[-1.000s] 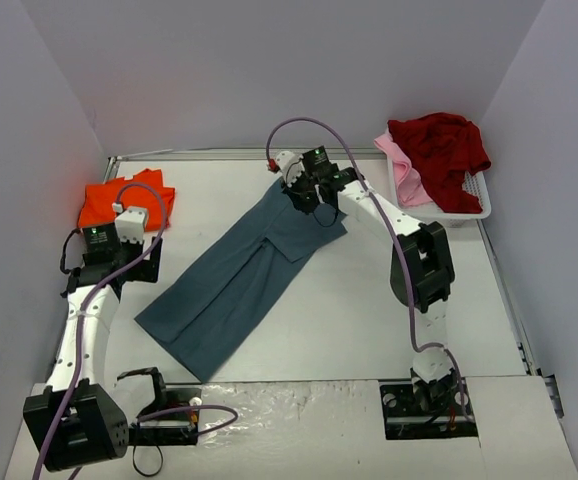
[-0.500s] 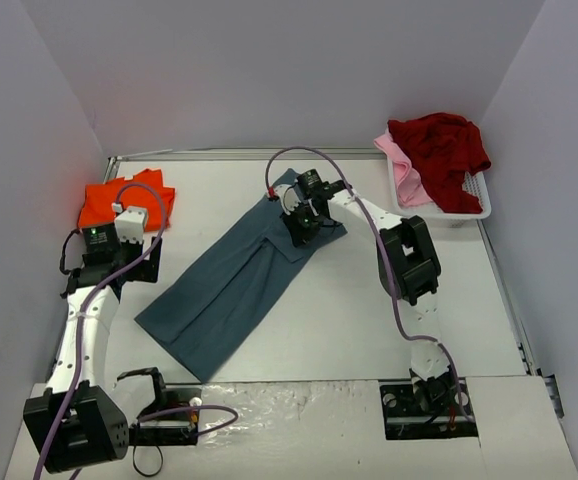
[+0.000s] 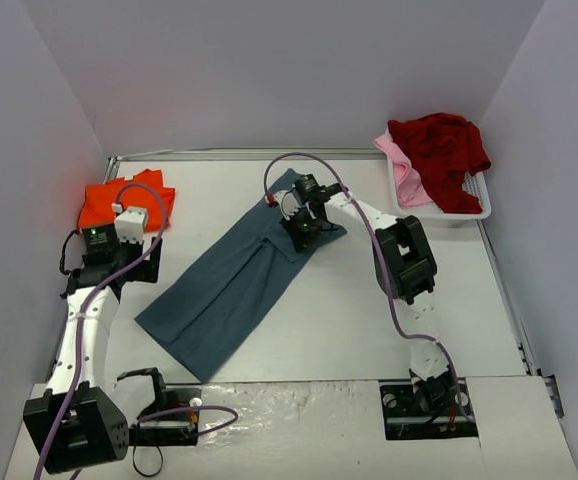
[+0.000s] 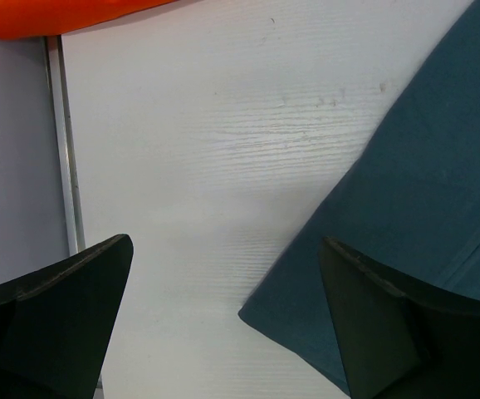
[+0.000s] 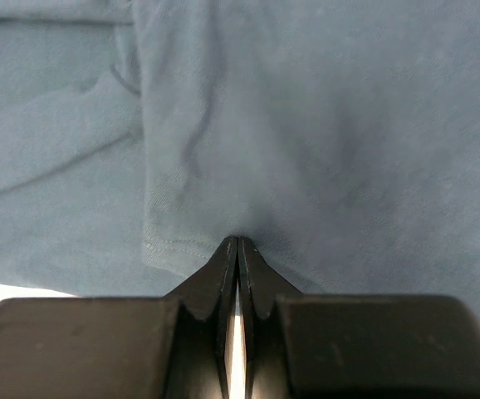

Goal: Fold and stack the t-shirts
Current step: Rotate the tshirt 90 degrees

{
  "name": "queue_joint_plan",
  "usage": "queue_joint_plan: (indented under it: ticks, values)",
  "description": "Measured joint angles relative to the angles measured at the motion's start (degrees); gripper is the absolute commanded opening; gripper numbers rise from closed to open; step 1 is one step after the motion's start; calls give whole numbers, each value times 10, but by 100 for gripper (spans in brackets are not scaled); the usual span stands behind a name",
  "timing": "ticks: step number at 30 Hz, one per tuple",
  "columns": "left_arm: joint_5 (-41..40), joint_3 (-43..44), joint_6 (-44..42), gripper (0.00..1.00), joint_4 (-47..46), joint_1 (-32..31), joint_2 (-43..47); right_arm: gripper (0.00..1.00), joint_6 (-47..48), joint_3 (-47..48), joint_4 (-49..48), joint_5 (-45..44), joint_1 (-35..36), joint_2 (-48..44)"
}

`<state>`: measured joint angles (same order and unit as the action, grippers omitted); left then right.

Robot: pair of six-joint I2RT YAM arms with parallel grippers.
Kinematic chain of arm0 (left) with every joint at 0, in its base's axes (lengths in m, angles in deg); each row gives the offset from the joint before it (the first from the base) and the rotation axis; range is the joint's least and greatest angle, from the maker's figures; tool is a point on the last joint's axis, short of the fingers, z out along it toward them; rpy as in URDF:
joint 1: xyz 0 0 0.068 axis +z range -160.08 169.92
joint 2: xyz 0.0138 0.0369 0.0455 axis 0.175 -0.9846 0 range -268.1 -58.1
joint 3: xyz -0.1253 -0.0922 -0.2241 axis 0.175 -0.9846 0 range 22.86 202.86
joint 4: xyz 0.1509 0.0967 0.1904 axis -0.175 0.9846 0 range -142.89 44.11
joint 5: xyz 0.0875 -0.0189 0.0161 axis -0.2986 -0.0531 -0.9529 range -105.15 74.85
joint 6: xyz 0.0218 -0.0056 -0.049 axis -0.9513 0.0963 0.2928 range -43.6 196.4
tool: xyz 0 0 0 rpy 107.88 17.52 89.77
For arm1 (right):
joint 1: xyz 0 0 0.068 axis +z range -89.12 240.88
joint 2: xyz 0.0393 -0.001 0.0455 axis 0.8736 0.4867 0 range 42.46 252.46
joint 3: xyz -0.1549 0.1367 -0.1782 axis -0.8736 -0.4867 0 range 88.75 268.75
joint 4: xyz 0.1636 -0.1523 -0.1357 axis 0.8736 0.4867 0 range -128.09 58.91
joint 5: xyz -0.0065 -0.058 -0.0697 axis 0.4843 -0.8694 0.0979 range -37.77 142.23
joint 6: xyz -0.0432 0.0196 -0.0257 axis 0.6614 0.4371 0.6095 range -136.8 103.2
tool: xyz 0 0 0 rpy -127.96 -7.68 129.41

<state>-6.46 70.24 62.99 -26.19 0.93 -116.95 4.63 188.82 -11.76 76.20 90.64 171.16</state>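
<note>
Right wrist — black fingers (image 5: 211,278) pinch soft, creased slate-blue t-shirt (image 5: 306,125).

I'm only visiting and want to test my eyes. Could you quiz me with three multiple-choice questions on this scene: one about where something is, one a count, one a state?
1. Where does the bright orange cloth t-shirt lie?
A) beside the right arm's base
B) at the far left corner of the table
C) in the middle of the table

2. How many shirts are in the white plastic basket?
A) one
B) two
C) three

3. The right gripper is:
A) wide open
B) shut on nothing
C) shut on the slate blue-grey cloth t-shirt

Answers:
1 B: it lies against the far left edge.
2 B: a dark red shirt and a pale pink shirt are heaped there.
3 C: its closed tips pinch a fold of that cloth.
</note>
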Motion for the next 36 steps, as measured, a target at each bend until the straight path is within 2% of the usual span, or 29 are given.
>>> queue_joint_plan:
  ticks: [13, 28, 36]
  values:
    - [2, 0, 0, 94, 0, 0, 2, 0, 2, 184, 34, -95, -15, 105]
    - [5, 0, 0, 94, 0, 0, -19, 0, 47, 417, 42, -251, -24, 245]
    - [9, 0, 1, 94, 0, 0, -28, 0, 73, 445, 5, -320, -23, 274]
